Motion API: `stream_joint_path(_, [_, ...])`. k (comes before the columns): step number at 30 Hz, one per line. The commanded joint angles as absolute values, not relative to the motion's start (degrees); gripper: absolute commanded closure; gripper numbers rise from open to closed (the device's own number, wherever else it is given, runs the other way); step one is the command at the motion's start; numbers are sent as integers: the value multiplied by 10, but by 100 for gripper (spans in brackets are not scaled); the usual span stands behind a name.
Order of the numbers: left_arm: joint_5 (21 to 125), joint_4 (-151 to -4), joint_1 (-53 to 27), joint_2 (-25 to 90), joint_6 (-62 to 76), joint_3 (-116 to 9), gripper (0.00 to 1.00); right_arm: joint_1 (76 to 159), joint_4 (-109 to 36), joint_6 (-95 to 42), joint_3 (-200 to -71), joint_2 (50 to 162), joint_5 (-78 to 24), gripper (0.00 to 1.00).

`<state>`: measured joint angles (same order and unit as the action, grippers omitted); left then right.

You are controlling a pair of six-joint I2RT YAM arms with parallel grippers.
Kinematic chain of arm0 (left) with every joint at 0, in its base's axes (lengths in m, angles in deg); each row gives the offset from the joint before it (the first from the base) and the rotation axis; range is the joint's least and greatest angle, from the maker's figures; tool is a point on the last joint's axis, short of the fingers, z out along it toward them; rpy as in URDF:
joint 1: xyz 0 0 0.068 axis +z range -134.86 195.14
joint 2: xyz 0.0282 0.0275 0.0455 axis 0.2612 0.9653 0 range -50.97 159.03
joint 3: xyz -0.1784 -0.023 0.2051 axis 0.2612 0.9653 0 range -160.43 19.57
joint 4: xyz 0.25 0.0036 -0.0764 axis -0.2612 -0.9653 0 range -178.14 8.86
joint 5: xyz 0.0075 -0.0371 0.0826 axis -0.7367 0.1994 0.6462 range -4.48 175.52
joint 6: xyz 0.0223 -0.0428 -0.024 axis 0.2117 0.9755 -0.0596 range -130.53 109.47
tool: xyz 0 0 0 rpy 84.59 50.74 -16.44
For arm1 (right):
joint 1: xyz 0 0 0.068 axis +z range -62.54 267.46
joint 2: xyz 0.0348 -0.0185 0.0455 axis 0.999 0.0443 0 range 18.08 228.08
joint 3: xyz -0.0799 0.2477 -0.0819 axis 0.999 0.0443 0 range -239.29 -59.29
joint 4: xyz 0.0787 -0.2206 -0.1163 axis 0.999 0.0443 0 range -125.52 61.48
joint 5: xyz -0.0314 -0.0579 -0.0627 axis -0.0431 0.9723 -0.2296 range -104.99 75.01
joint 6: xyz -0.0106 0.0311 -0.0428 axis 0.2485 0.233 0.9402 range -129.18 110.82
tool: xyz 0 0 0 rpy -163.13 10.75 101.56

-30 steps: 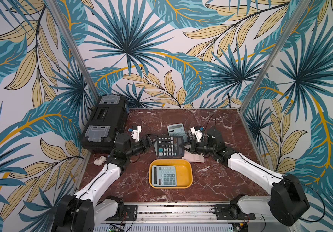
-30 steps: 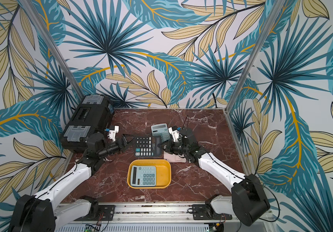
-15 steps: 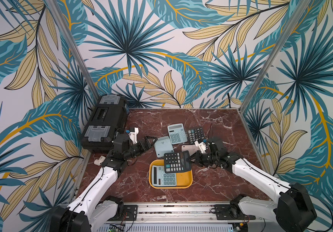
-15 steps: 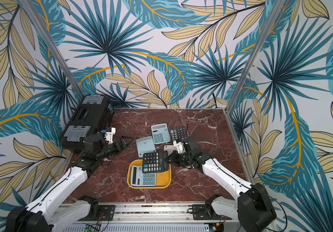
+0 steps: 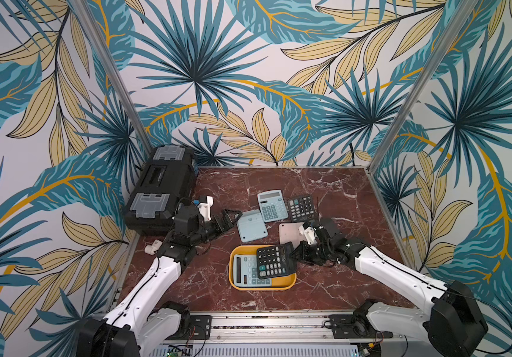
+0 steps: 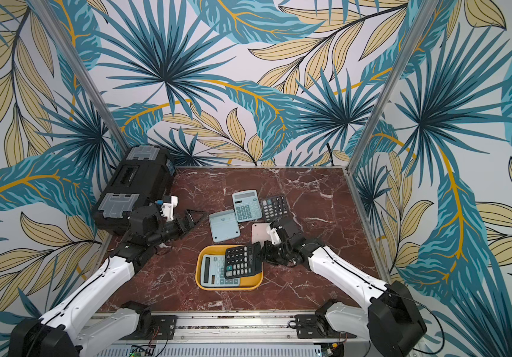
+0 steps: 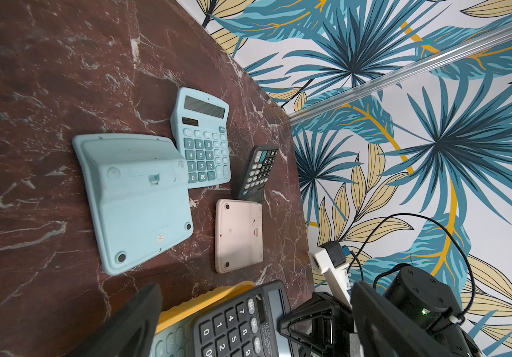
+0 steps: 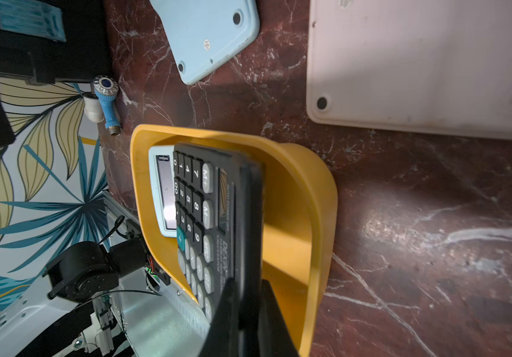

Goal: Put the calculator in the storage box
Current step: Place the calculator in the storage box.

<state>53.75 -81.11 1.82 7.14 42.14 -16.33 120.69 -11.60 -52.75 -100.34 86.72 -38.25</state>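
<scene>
A black calculator (image 5: pixel 274 262) (image 6: pixel 242 261) hangs tilted over the yellow storage box (image 5: pixel 285 280) (image 6: pixel 256 278), with my right gripper (image 5: pixel 295 255) (image 6: pixel 261 253) shut on its display-end edge. In the right wrist view the fingers (image 8: pixel 267 312) pinch that edge of the calculator (image 8: pixel 205 210) above the box's wall (image 8: pixel 316 216). A light blue calculator (image 5: pixel 244 272) (image 8: pixel 163 191) lies face up inside the box, partly under the black one. My left gripper (image 5: pixel 233 216) (image 6: pixel 197 216) stands open and empty, left of the other calculators.
A black toolbox (image 5: pixel 162 188) fills the back left corner. On the marble lie a face-down light blue calculator (image 5: pixel 251 225), a face-up light blue one (image 5: pixel 271 205), a second black one (image 5: pixel 302 207) and a face-down pinkish one (image 5: pixel 288 231). A small blue-and-white fitting (image 8: pixel 106 102) sits at the left edge.
My right gripper has carried the black calculator from the table's middle forward to over the storage box. My left gripper has drawn back only slightly to the left, open throughout.
</scene>
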Motion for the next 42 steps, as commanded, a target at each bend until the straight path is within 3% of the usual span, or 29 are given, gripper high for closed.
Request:
stream_joint_path(1, [544, -807, 18, 69, 409, -158, 0, 1229, -96, -520, -1015, 876, -331, 100])
stream_joint_path(12, [545, -804, 18, 69, 409, -157, 0, 1278, -74, -526, -1038, 911, -257, 100])
stream_joint_path(19, [545, -806, 18, 69, 409, -157, 0, 1287, -65, -526, -1046, 921, -244, 88])
stream_joint_path(42, [550, -807, 18, 69, 409, -158, 0, 1290, -36, -516, -1061, 915, -232, 76])
